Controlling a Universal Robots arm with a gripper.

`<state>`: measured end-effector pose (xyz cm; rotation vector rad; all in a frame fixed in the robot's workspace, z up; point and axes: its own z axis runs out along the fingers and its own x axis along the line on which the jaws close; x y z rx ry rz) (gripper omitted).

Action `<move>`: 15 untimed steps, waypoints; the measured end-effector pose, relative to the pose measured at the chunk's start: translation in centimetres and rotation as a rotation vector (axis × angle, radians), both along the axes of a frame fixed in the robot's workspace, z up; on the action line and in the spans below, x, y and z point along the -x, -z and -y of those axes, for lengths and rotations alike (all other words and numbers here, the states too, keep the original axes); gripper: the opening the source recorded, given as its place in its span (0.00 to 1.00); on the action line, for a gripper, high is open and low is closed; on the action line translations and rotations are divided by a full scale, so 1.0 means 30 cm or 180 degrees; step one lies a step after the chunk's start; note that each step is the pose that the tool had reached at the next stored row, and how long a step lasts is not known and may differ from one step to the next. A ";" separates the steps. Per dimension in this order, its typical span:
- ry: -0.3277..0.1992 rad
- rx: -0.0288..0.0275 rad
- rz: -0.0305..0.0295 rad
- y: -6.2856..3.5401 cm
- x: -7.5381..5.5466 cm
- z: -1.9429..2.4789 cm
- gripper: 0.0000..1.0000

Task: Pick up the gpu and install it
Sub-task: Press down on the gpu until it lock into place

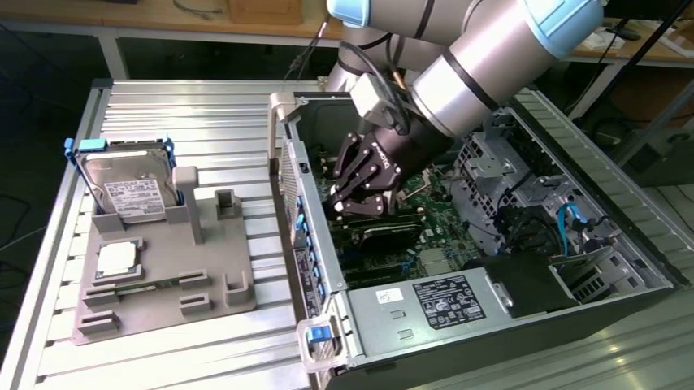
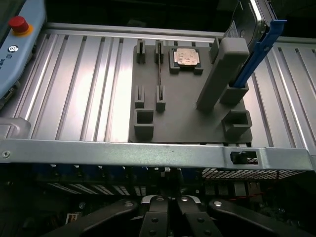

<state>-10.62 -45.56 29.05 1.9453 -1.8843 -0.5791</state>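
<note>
While the gripper (image 1: 363, 199) sits jaws together inside the open computer case (image 1: 607, 244) over the motherboard (image 1: 434, 219), gpu orientation can't be told.

Silver-grey arm (image 1: 477, 69), blue caps, black end effector (image 1: 363, 203)

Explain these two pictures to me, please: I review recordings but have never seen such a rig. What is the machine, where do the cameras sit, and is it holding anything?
The machine is a robot arm ending in a black gripper, lowered into an open computer case above its green board. The exterior view comes from a camera off the arm. The wrist view comes from a camera on the arm, looking past the gripper across the case wall. Beside the case, a grey holder tray carries a silver hard drive with blue handles and a small square chip. The gripper is shut; whether it holds anything, I cannot tell.
</note>
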 end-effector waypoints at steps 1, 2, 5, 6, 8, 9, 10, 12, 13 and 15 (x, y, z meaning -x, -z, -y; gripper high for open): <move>0.0001 -0.0005 -0.0022 0.001 -0.001 0.002 0.11; 0.0001 -0.0014 -0.0033 0.002 -0.003 0.005 0.11; 0.0000 -0.0066 -0.0042 0.010 -0.009 0.018 0.11; 0.0000 -0.0085 -0.0042 0.012 -0.010 0.023 0.11; 0.0000 -0.0119 -0.0042 0.017 -0.010 0.031 0.11; 0.0000 -0.0134 -0.0042 0.020 -0.010 0.033 0.11; 0.0000 -0.0148 -0.0042 0.022 -0.010 0.035 0.11; 0.0000 -0.0170 -0.0043 0.026 -0.010 0.039 0.11; 0.0000 -0.0175 -0.0044 0.027 -0.010 0.039 0.11; 0.0001 -0.0184 -0.0076 0.029 -0.011 0.039 0.11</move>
